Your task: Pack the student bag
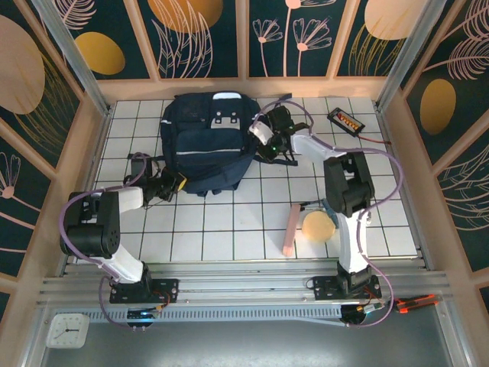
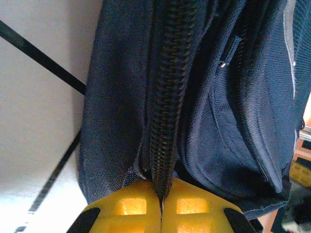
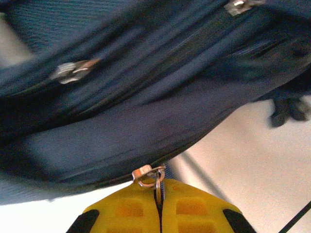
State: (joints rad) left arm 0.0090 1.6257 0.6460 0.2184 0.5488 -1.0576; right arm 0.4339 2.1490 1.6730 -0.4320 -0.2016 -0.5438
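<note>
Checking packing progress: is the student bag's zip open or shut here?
Shut along the stretch seen: the zip teeth lie meshed, no gap, and the student bag shows no opening from above.

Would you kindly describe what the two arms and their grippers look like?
The left arm and right arm have black joint housings, white links and lilac cables. The left gripper and right gripper have yellow fingers with square recesses.

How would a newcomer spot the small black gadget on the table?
On the white tiled table, look past the navy student bag to the far right corner. The gadget lies there, flat and black with orange marks.
</note>
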